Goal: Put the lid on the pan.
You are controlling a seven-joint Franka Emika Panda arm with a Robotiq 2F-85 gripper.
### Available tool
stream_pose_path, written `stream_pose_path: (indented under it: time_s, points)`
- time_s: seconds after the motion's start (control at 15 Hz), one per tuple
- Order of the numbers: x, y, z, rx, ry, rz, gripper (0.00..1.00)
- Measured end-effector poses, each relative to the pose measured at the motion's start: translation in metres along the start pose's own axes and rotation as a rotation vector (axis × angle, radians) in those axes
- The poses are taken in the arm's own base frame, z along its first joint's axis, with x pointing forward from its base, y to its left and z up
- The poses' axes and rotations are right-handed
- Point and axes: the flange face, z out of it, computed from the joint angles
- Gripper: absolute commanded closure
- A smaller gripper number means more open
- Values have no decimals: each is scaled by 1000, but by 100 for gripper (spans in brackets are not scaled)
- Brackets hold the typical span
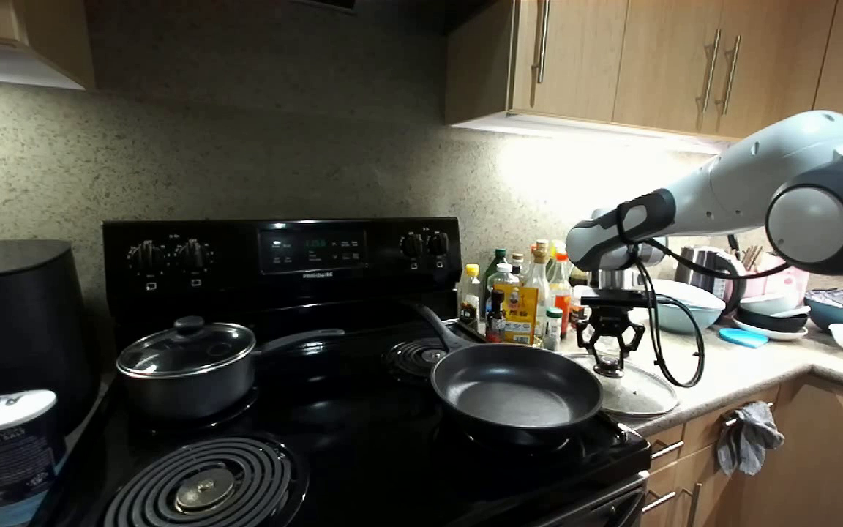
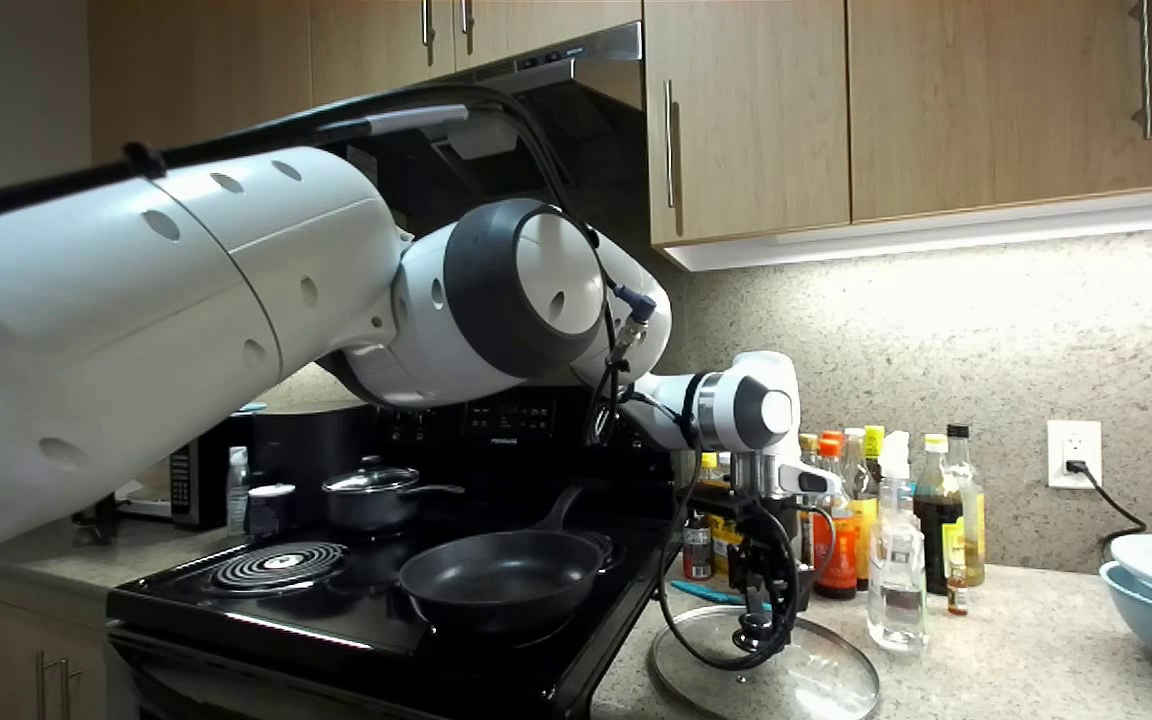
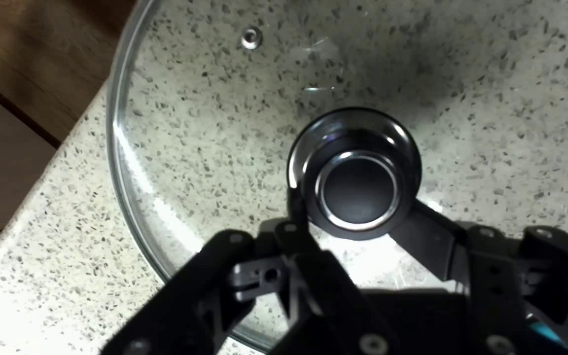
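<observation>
The clear glass lid (image 1: 645,395) lies knob-up on the speckled counter, just beside the stove. My gripper (image 3: 354,209) points straight down over its middle, and in the wrist view a finger (image 3: 298,207) presses on each side of the dark, silver-ringed knob (image 3: 358,190). The jaws are shut on that knob. Both exterior views also show the gripper (image 2: 758,622) low over the lid. The black frying pan (image 1: 516,388) sits uncovered on the stove's front burner close to the lid, its handle (image 1: 440,326) pointing to the back. Nothing shows inside the pan.
A smaller lidded pot (image 1: 186,373) stands on a back burner. Several bottles (image 2: 841,530) crowd the counter behind the gripper, a clear spray bottle (image 2: 898,590) close to the lid. A loose cable (image 1: 667,359) hangs beside the gripper. Overhead are cabinets (image 1: 568,58).
</observation>
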Motion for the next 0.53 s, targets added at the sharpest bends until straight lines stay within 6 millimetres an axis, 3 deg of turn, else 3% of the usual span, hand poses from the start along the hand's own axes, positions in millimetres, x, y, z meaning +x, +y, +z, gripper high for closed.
stream_pose_path:
  time_s: [0.07,0.2,0.27,0.4,0.47,0.53]
  points:
    - [0,0,0,0,0,3,78]
    - [0,-1,0,0,0,10,28]
    - [0,-1,0,0,0,12,52]
    - [0,-1,0,0,0,12,39]
    - [0,-1,0,0,0,12,8]
    - [0,-1,0,0,0,13,2]
